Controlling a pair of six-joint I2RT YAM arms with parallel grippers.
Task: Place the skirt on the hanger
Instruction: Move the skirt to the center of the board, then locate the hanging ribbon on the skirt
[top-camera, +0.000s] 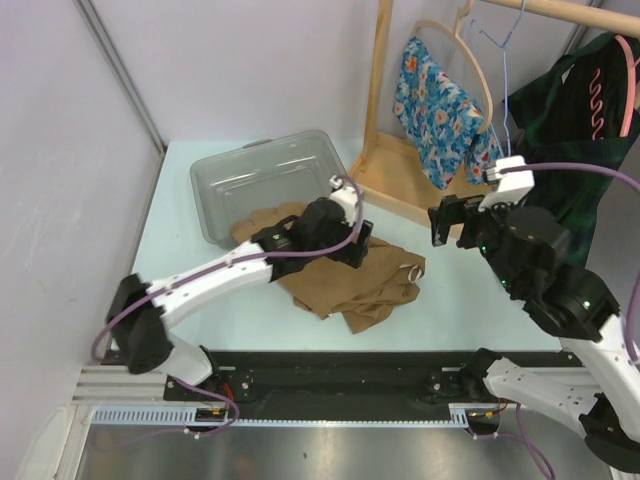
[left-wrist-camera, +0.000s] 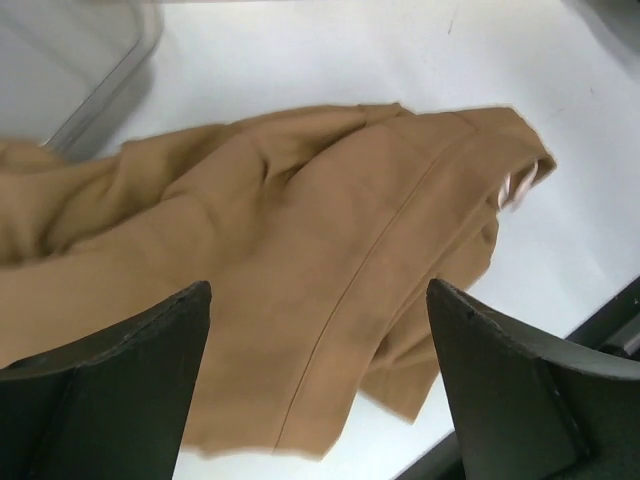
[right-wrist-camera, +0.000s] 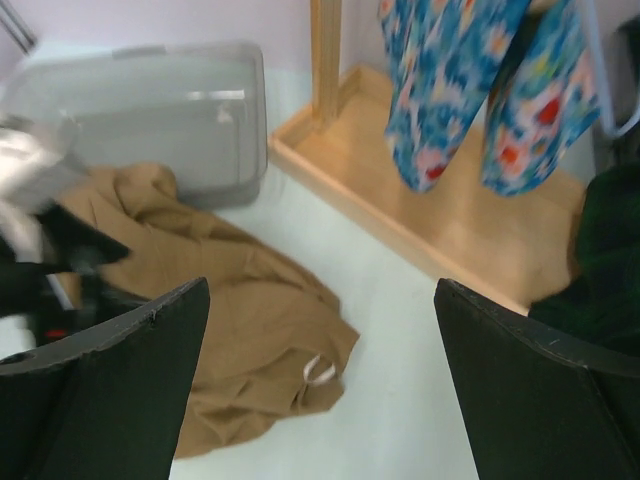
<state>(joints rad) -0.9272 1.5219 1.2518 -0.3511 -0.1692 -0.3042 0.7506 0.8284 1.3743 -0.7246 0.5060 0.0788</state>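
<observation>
Skirt (top-camera: 370, 285), tan and crumpled, lies on the table (top-camera: 470, 300); left tool (left-wrist-camera: 318, 290) and right tool (right-wrist-camera: 320, 285) both spread wide.

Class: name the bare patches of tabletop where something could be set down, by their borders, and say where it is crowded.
Free: table right of the skirt, up to the rack base; the near strip in front of the skirt. Crowded: centre-left, where bin, skirt and left gripper meet.
</observation>
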